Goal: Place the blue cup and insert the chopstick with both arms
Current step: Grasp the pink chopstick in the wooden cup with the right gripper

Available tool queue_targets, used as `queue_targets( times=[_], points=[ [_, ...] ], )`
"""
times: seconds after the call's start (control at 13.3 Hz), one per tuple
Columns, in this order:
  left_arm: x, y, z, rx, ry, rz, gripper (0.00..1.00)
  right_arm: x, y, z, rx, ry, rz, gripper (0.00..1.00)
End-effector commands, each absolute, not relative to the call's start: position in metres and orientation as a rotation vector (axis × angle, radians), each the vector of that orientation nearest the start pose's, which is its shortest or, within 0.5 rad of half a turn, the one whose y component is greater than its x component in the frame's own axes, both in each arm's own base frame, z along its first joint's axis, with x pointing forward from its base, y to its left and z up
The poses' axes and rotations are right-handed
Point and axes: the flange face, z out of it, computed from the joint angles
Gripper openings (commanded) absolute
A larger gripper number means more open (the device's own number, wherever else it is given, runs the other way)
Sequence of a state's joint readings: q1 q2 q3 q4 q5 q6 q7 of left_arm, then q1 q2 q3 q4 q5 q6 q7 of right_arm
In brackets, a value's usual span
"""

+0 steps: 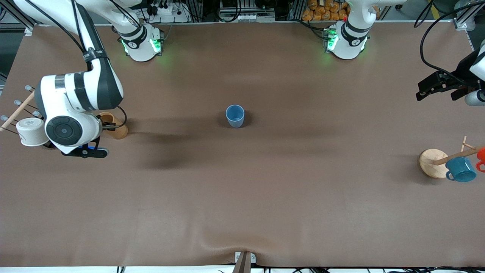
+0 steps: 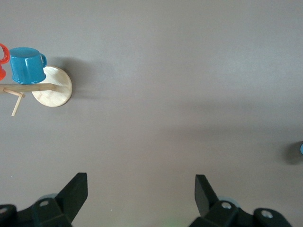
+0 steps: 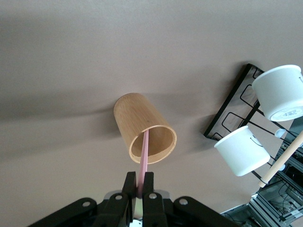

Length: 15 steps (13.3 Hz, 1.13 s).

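The blue cup stands upright and alone at the middle of the table; its edge also shows in the left wrist view. My right gripper is shut on the pink chopstick, over a bamboo cup at the right arm's end of the table. The chopstick's other end reaches into that cup's mouth. In the front view the right wrist hides the gripper above the bamboo cup. My left gripper is open and empty, up in the air over bare table at the left arm's end.
A wooden mug rack with a round base holds a teal mug and a red mug near the left gripper. A black wire rack with white cups stands beside the bamboo cup.
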<state>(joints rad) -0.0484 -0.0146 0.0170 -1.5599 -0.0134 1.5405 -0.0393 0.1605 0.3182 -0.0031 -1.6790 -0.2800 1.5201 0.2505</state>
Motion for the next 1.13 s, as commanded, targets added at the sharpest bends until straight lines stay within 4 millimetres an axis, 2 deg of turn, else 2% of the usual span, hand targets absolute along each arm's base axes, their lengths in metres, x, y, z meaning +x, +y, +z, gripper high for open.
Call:
queue_targets(
  times=[0.0, 0.3, 0.6, 1.05],
  points=[
    [0.547, -0.015, 0.639, -3.167, -0.032, 0.016, 1.00, 0.593, 0.051, 0.416, -3.437, 0.012, 0.688, 0.00],
    [0.547, -0.015, 0.639, -3.167, -0.035, 0.016, 1.00, 0.601, 0.049, 0.450, -3.417, -0.060, 0.649, 0.00],
    [0.547, -0.016, 0.638, -3.167, -0.035, 0.019, 1.00, 0.602, 0.056, 0.468, -3.414, -0.084, 0.654, 0.00],
    [0.547, -0.018, 0.638, -3.169, -0.025, 0.019, 1.00, 0.598, 0.092, 0.505, -3.354, -0.132, 0.634, 0.00]
  ],
)
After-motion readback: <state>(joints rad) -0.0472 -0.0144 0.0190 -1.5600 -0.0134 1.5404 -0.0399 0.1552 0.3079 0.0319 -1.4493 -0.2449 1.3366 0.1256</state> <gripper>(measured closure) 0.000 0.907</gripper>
